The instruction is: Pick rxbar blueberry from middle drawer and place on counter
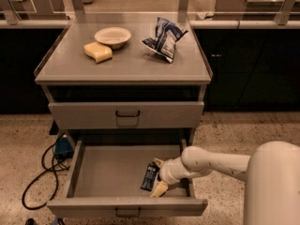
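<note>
Gripper inside the open middle drawer, fingers spread wide, just at 3 o'clock of rxbar blueberry, which lies at floor's 4 o'clock.

Gripper is in the drawer's front right and hides the bar's right edge. We cannot tell whether the two touch. The bar's print is too small to read. The robot body is cut off at the right and bottom edges.
</note>
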Available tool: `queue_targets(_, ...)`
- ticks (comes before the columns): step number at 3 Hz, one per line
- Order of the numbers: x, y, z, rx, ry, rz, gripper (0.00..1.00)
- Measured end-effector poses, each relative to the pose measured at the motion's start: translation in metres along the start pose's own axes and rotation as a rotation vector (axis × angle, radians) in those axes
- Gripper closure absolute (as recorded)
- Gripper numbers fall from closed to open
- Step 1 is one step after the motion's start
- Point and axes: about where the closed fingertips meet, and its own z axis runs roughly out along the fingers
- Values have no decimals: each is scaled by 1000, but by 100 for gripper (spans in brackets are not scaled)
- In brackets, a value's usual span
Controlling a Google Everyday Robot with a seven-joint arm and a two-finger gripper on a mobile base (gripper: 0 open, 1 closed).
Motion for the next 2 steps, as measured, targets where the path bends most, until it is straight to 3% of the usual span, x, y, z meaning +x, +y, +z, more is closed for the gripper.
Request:
queue_targets(1, 17, 13, 22, -40, 30, 87, 0)
queue_targets(2, 17, 13, 22, -40, 30, 87, 0)
